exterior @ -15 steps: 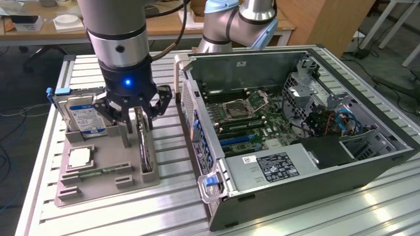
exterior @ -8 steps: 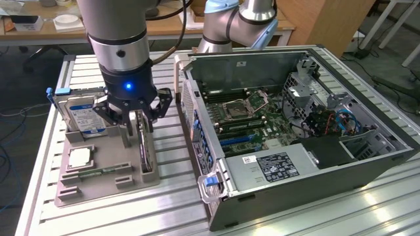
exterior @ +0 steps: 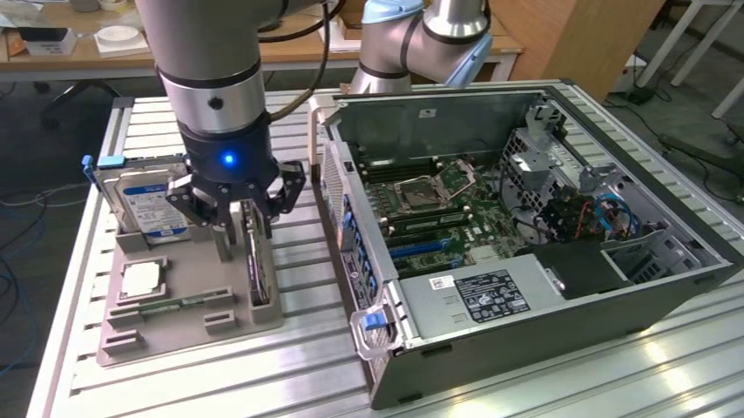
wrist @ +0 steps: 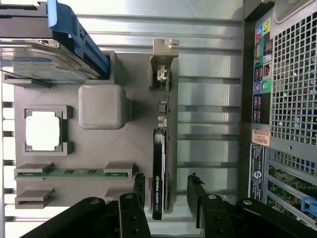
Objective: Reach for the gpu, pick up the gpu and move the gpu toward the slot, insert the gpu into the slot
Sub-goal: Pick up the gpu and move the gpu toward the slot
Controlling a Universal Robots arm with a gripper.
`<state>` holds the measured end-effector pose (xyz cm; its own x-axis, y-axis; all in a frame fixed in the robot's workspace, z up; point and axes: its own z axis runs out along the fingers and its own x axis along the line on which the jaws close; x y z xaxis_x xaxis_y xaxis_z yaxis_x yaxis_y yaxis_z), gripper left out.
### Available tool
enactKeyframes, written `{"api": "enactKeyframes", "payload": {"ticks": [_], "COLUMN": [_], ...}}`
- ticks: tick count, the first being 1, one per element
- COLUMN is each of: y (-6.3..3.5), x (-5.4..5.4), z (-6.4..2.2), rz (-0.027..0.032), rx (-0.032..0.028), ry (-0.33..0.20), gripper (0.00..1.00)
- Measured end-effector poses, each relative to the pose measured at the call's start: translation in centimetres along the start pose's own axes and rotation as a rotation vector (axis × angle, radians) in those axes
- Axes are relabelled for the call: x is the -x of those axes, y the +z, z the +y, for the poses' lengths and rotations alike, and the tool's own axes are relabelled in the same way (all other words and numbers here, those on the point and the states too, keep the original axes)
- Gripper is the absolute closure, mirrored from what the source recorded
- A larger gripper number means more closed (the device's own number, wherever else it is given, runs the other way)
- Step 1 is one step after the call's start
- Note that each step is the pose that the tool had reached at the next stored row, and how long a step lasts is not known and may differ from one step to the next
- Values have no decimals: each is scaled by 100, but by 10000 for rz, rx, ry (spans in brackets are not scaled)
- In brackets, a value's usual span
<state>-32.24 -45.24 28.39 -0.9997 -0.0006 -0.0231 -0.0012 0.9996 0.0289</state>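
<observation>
In the exterior view the gpu [exterior: 258, 266] stands on its long edge in the grey holder [exterior: 174, 338], on the holder's side nearest the computer case [exterior: 605, 261]. The gripper [exterior: 242, 239] hangs directly over it with the jaws apart, one on each face of the card, clamping nothing. I think the first danger is an uneven closing: if one finger arrives before the other, it can push the card sideways and tilt it in the holder. The second danger is the hard drive [exterior: 145, 205] at the far side of the holder, because the outer links of the gripper pass close beside it. The arm comes down almost vertical onto the holder, with the wrist pointing straight at the table [exterior: 302, 374]. In the wrist view the gpu [wrist: 162, 148] lies along the holder [wrist: 133, 144], with its silver bracket [wrist: 163, 59] at the end away from the gripper [wrist: 167, 184]. The fingers [wrist: 140, 191] stand on both sides of the card with a small gap to each face, and they are nearer the end opposite the bracket. I judge that a grip so far from the middle could let the bracket end hang down when lifted.
</observation>
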Motion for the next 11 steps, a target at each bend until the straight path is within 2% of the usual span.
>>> {"api": "enactKeyframes", "payload": {"ticks": [11], "y": [158], "x": [-4], "z": [-6], "rz": [0], "rx": [0], "ry": [0], "gripper": [53]}}
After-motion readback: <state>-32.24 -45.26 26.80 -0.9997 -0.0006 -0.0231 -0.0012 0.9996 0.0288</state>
